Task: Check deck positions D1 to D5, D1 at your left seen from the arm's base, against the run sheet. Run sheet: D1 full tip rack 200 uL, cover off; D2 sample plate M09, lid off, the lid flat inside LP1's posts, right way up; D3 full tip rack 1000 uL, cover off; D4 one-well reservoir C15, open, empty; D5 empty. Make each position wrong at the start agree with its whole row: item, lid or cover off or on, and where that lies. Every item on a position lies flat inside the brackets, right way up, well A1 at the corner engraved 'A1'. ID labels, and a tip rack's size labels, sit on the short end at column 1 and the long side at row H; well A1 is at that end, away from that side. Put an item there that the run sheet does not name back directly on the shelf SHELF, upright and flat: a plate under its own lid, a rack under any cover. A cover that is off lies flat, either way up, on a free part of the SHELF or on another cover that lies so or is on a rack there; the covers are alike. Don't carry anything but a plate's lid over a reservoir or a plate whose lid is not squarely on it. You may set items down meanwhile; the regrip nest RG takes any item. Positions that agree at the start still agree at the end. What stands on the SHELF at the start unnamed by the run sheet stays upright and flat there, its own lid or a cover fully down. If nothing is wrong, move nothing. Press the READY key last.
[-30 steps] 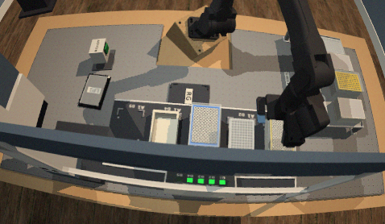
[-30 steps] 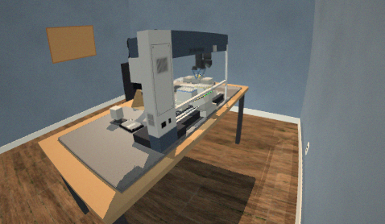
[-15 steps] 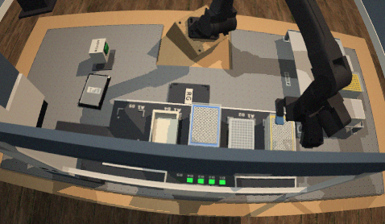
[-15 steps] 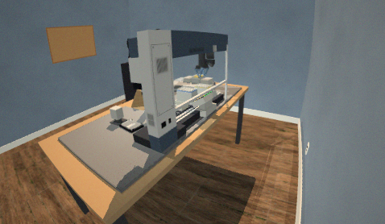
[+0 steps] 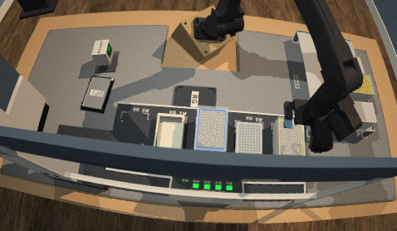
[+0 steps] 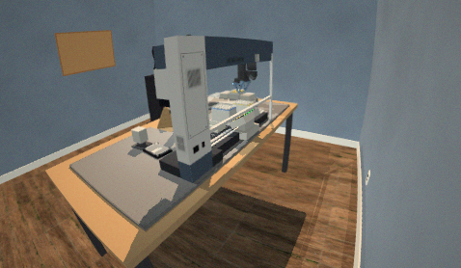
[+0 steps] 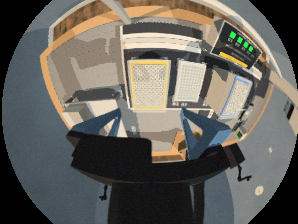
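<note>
While over D1, step: checking the yellow rack [image 5: 291, 140] below.
Claw [image 5: 289, 117]: fully open, empty.
Next: probably descend, grip.

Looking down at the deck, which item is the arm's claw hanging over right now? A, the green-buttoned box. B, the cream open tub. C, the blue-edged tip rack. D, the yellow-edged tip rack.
D: in the top view the open claw hangs over the near end of the yellow-edged tip rack, holding nothing.
</note>
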